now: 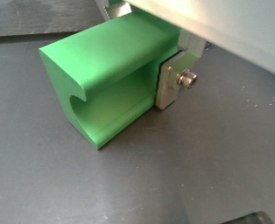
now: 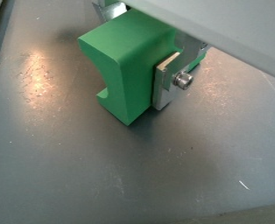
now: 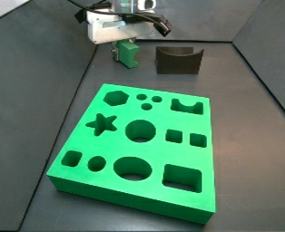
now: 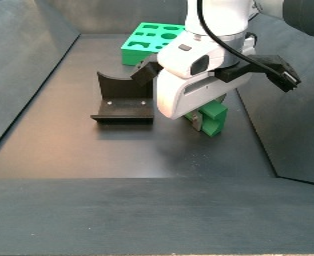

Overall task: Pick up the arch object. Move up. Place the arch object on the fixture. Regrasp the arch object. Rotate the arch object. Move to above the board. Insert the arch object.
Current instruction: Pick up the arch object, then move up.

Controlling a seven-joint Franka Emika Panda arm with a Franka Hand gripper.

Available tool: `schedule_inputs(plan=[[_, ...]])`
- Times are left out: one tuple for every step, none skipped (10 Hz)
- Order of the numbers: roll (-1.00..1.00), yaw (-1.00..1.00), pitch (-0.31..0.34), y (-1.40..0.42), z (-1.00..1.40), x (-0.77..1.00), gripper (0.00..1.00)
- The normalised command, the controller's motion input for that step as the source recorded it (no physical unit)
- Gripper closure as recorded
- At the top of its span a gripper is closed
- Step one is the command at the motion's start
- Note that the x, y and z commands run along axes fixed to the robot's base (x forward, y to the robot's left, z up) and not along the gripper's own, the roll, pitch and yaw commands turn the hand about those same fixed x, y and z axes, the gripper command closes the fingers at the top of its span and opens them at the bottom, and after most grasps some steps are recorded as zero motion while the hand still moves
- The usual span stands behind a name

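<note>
At the top of a side view, the pincer (image 3: 128, 45) is gripping the arch object (image 3: 129, 53) left of the fixture (image 3: 177, 60), needing a straight, squarely clamped lift.

Smooth matt green plastic arch block (image 1: 105, 83) sits in the claw (image 2: 146, 66), whose finger (image 1: 172, 80) is brushed silver metal (screw shiny); grey tabletop (image 2: 58, 166) faintly glossy.

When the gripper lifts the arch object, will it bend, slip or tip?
The arch object looks like a solid block, so probably stiff. Its smooth faces may slip a little between the gripper fingers. Flat sides suggest it sits steady, not rolling.
</note>
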Motion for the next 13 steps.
schedule_inputs(plan=[[0.00,0.00,0.000,0.00,0.00,0.00,1.00],[0.00,0.00,0.000,0.00,0.00,0.00,1.00],[0.00,0.00,0.000,0.00,0.00,0.00,1.00],[0.00,0.00,0.000,0.00,0.00,0.00,1.00],[0.00,0.00,0.000,0.00,0.00,0.00,1.00],[0.00,0.00,0.000,0.00,0.00,0.00,1.00],[0.00,0.00,0.000,0.00,0.00,0.00,1.00],[0.00,0.00,0.000,0.00,0.00,0.00,1.00],[0.00,0.00,0.000,0.00,0.00,0.00,1.00],[0.00,0.00,0.000,0.00,0.83,0.00,1.00],[0.01,0.02,0.020,0.09,0.80,-0.04,1.00],[0.02,0.01,0.035,0.06,0.69,-0.04,1.00],[0.03,0.00,0.048,0.04,0.61,-0.03,1.00]])
